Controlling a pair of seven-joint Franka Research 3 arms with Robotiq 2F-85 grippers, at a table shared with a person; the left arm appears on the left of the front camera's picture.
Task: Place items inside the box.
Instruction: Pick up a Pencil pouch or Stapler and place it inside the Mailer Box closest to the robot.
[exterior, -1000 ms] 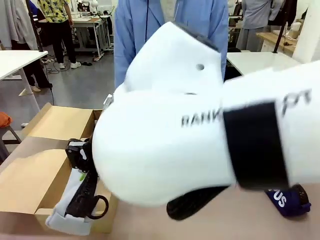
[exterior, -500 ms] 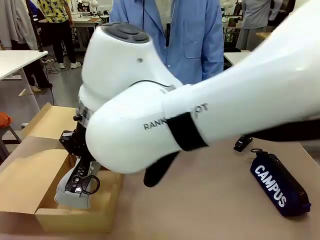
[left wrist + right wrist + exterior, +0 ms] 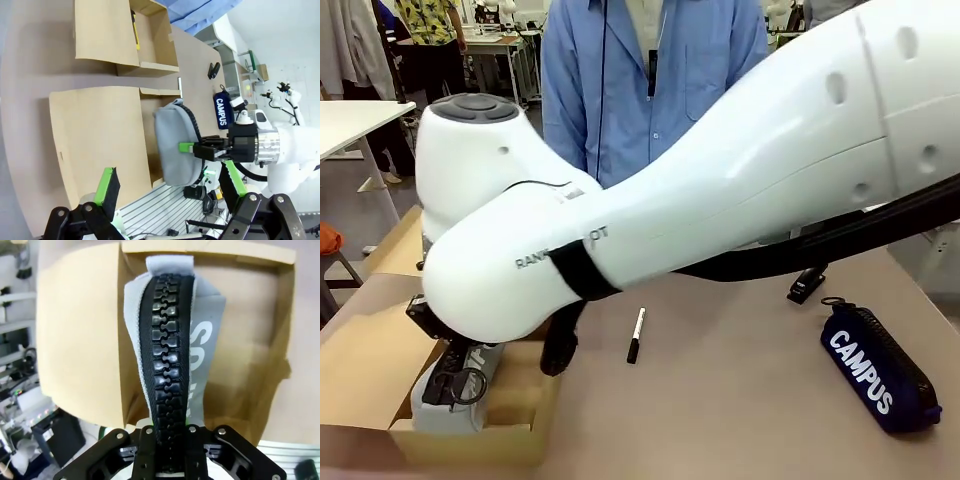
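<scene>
My right gripper (image 3: 169, 432) is shut on the zip end of the grey pencil case (image 3: 167, 355), which hangs into the cardboard box (image 3: 250, 340). In the front view the grey case (image 3: 445, 398) sits low in the box (image 3: 470, 440) at the lower left, under the right gripper (image 3: 448, 352). The left wrist view looks down on the grey case (image 3: 172, 140) and the right gripper (image 3: 202, 150), with my left gripper (image 3: 169, 174) open above them. A black-and-white marker pen (image 3: 636, 335), a navy CAMPUS case (image 3: 875, 365) and a black stapler (image 3: 807, 284) lie on the table. A yellow utility knife (image 3: 135, 30) lies in a second box.
My right arm (image 3: 720, 190) stretches across most of the front view. A person in a blue shirt (image 3: 650, 70) stands at the far side. The box flaps (image 3: 100, 135) lie spread open on the brown table (image 3: 720, 410).
My right arm has swung left and lowered the grey case deeper into the box. The marker pen and stapler have come into sight behind it.
</scene>
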